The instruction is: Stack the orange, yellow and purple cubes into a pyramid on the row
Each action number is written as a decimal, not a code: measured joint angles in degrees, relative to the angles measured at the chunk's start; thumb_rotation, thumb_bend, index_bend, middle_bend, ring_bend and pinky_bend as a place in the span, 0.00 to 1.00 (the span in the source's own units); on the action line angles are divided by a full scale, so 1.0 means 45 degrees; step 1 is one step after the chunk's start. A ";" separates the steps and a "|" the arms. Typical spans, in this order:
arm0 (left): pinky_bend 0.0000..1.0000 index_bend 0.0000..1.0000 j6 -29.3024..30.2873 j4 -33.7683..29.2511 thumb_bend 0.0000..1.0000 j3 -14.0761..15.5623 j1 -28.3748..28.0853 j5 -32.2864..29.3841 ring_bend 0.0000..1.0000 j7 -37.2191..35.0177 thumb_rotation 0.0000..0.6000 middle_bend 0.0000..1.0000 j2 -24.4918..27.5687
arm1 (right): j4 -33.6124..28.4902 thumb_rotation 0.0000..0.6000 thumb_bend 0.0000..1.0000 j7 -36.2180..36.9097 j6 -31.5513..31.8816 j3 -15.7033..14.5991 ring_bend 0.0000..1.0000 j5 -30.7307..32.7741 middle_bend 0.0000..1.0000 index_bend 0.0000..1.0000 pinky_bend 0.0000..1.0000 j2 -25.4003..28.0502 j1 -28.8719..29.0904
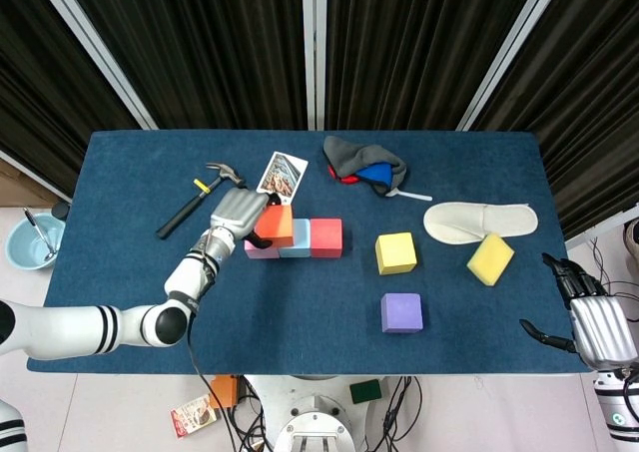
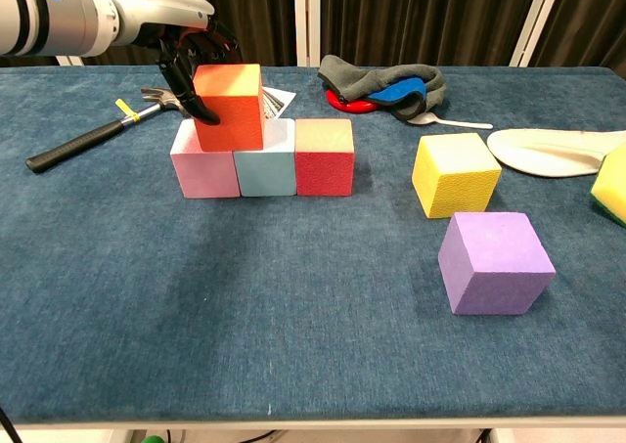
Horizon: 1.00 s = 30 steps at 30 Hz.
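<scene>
Fills most of the head view: blue table, its near edge running along the bottom, its far edge against dark curtains. Wide bare cloth across the lower left and lower centre of the chest view, in front of the row of pink, light-blue and red cubes at upper left centre. Lying near the right edge, a white slipper, with a yellow sponge just below it. At top centre, a grey cloth heap over red and blue items. At upper left, a hammer lying aslant, with a photo card beside it. Reaching in from the left, the left hand, gripping the orange cube with dark thumb on its front face and the other fingers behind it; cube sits over the seam between pink and light-blue cubes, whether resting on them or just above cannot be told. Right of the row, well apart, the yellow cube; nearer the bottom, the purple cube, open cloth around both. At the lower right corner of the head view, off the table edge, the right hand, fingers spread, holding nothing.
</scene>
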 measured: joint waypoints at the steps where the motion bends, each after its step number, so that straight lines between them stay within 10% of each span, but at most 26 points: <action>1: 0.23 0.33 0.0005 -0.0007 0.18 -0.0002 0.0002 0.0007 0.41 -0.0012 0.94 0.41 0.0005 | 0.0008 0.84 0.18 0.0004 -0.0001 -0.0001 0.12 0.0001 0.15 0.08 0.27 -0.0002 0.0000; 30: 0.22 0.33 -0.0284 0.0110 0.18 0.0133 0.0020 0.0374 0.40 -0.0262 0.93 0.39 0.0089 | 0.0035 0.84 0.18 -0.0016 -0.0069 -0.0018 0.12 0.0096 0.15 0.08 0.27 -0.0035 -0.0006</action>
